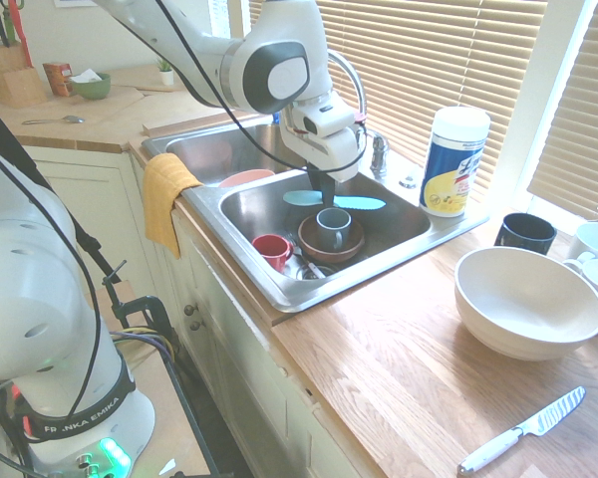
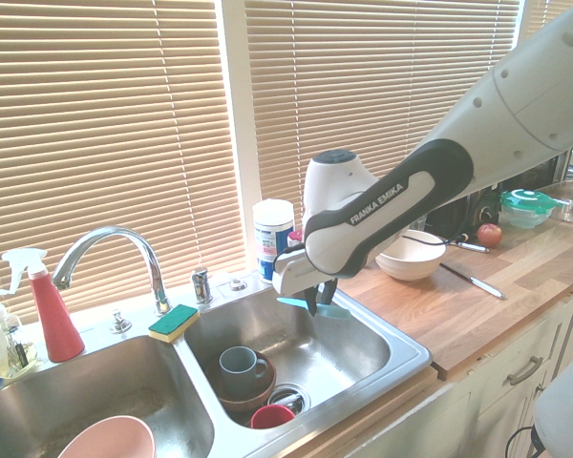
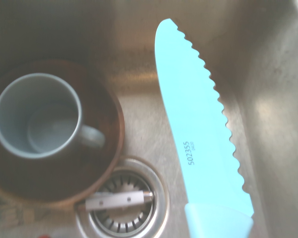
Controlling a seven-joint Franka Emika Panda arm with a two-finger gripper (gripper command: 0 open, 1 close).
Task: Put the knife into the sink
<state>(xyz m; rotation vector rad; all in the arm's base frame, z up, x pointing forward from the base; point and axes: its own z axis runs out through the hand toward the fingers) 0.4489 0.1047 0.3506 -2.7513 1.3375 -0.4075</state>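
Double sink [image 1: 207,197], two basins. One arm above right-hand basin in second exterior view, fingers [image 2: 320,298] pointing down, clenched on one turquoise knife [image 3: 201,124], held above that basin. Beneath or near: one brown bowl [image 1: 349,247] with one grey-blue mug [image 1: 333,230] inside, one red mug [image 1: 272,252]. Other basin: one pink bowl [image 2: 108,443]. Surface [image 1: 379,383]: one white bowl [image 1: 526,304], one white-handled knife [image 1: 523,431].
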